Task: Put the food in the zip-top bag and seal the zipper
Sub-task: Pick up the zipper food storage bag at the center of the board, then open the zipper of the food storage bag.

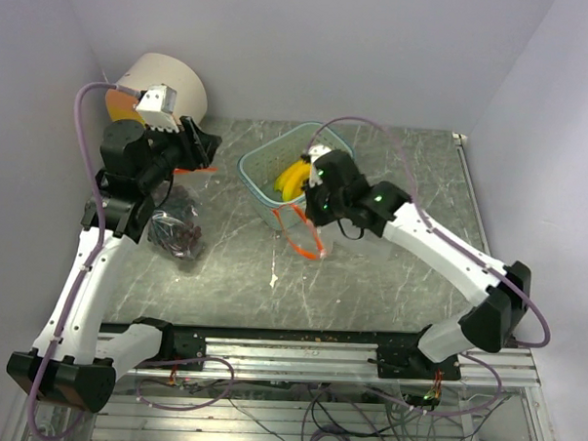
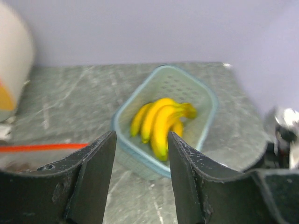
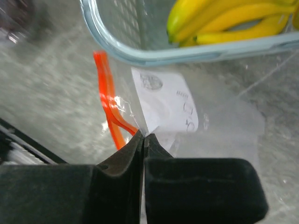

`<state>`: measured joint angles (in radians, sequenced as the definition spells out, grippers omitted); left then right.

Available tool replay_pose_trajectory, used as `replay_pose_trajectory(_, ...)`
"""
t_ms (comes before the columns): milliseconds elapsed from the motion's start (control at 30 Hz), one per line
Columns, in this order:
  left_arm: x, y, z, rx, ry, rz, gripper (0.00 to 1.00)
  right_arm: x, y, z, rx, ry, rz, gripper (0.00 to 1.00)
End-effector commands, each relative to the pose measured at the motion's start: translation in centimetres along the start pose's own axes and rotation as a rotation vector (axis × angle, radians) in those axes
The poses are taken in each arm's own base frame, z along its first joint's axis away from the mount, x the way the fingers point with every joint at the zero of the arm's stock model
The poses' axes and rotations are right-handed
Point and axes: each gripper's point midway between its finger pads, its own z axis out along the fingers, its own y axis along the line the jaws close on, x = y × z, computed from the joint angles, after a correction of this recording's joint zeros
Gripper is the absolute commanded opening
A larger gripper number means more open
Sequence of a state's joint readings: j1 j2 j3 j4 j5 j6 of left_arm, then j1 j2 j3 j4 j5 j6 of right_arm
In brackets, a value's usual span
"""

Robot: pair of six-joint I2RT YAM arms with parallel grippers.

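A bunch of yellow bananas (image 1: 294,179) lies in the pale teal mesh basket (image 1: 262,161) at the table's middle back. It also shows in the left wrist view (image 2: 161,122) and the right wrist view (image 3: 219,21). Dark grapes (image 1: 176,230) lie at the left in what looks like clear plastic, with an orange-red strip (image 1: 201,168) at its far end. My right gripper (image 1: 309,209) (image 3: 143,135) is shut on a clear zip-top bag (image 3: 168,105) with an orange-red zipper (image 3: 110,102), just in front of the basket. My left gripper (image 1: 202,143) (image 2: 141,137) is open and empty, above the table left of the basket.
A white and orange roll (image 1: 158,83) stands at the back left corner. A metal rail (image 1: 471,189) runs along the table's right edge. Grey walls close in the back and sides.
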<state>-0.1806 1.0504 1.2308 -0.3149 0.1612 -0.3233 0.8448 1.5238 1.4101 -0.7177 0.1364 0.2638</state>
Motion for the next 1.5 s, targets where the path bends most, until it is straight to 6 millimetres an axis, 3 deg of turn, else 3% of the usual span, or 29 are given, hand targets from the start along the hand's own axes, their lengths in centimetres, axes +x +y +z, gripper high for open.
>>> replay_pose_trajectory(0,-1.6,-8.1,-1.9,0.448,-0.049,-0.003,0.62,-3.9,1.3,-2.6,-0.182,-0.094,0.143,0.0)
replay_pose_trajectory(100,-0.4,-10.8,-2.9,0.643,-0.026,-0.082,0.66,-5.4,1.3,-3.1,-0.221,-0.135,0.176,0.0)
replay_pose_trajectory(200,1.0,-11.4,-3.2,0.71,0.006,-0.186,0.66,-6.1,1.3,-3.3,-0.238,-0.149,0.192,0.0)
replay_pose_trajectory(400,3.0,-12.0,-3.7,0.778,0.095,-0.298,0.54,-9.1,-0.2,-5.2,-0.218,-0.234,0.219,0.0)
replay_pose_trajectory(567,2.4,-12.9,-4.2,0.801,0.131,-0.291,0.53,-12.9,-1.1,-7.1,-0.196,-0.307,0.236,0.0)
replay_pose_trajectory(667,1.6,-13.6,-4.3,0.812,0.148,-0.289,0.53,-16.1,-1.2,-9.4,-0.197,-0.379,0.212,0.0)
replay_pose_trajectory(767,1.0,-14.1,-3.7,0.803,0.158,-0.302,0.55,-17.5,-0.7,-9.9,-0.225,-0.394,0.199,0.0)
replay_pose_trajectory(1133,0.5,-12.0,1.3,0.613,0.135,-0.401,0.62,-18.5,1.0,-9.8,-0.322,-0.435,0.181,0.0)
replay_pose_trajectory(1467,2.3,-12.7,4.0,0.615,0.177,-0.445,0.61,-19.0,1.5,-9.7,-0.356,-0.449,0.181,0.0)
